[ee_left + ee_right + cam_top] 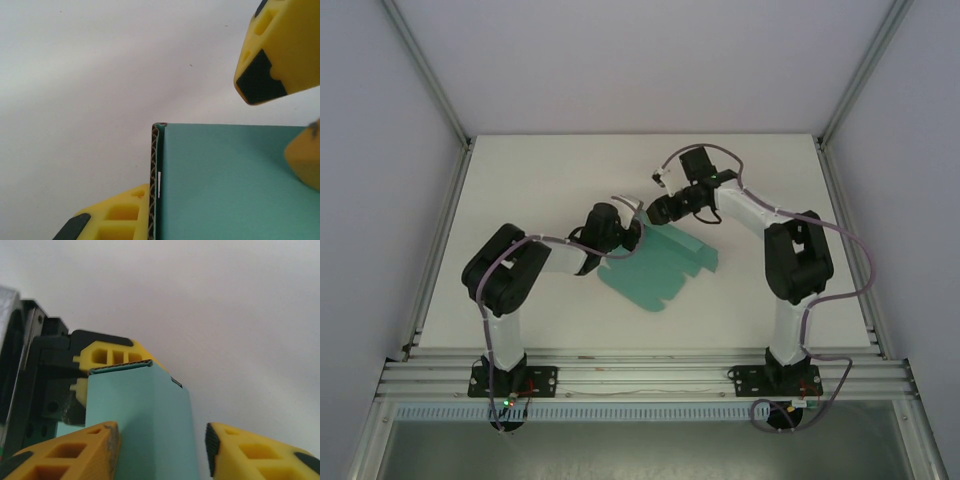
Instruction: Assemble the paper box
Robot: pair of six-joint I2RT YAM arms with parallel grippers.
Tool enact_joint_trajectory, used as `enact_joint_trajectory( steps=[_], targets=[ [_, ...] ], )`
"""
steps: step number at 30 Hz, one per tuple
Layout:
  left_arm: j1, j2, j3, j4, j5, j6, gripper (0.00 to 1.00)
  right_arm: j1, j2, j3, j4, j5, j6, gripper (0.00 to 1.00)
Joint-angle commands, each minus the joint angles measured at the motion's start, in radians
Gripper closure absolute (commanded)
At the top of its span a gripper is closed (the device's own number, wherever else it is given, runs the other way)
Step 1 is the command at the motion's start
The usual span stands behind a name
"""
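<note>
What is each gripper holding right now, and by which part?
The left gripper pinches the paper box by its raised, doubled-over wall. The right gripper straddles that wall with jaws open, holding nothing.

Black-white arms (560, 262), yellow fingers (250, 455)

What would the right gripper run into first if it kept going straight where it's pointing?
The paper box: its raised teal panel stands right ahead, reaching in between the fingers of the open right gripper. Behind the panel is the left gripper, though depth is hard to judge.
</note>
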Motion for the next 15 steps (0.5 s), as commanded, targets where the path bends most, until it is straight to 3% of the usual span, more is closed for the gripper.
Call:
enact_joint_trajectory(
  steps=[1, 3, 5, 9, 11, 15],
  targets=[
    [-0.013, 0.033, -0.014, -0.070, -0.176, -0.044, 1.00, 0.008, -0.027, -0.086, -0.007, 0.074, 0.110, 0.47],
    [-0.009, 0.023, -0.025, -0.091, -0.164, -0.060, 1.00, -0.006, -0.118, -0.138, 0.063, 0.108, 0.162, 0.43],
    [-0.001, 0.017, -0.011, -0.147, -0.148, -0.086, 1.00, -0.033, -0.221, -0.187, 0.114, 0.145, 0.216, 0.33],
    [0.033, -0.055, 0.025, -0.251, -0.037, -0.174, 1.00, -0.120, -0.414, -0.292, 0.066, 0.057, 0.182, 0.21],
    [0.050, -0.069, 0.040, -0.286, 0.057, -0.185, 1.00, -0.143, -0.478, -0.344, 0.028, 0.065, 0.144, 0.19],
    [0.059, -0.089, 0.070, -0.373, 0.102, -0.202, 1.00, -0.157, -0.567, -0.418, -0.017, 0.042, 0.108, 0.18]
  ],
)
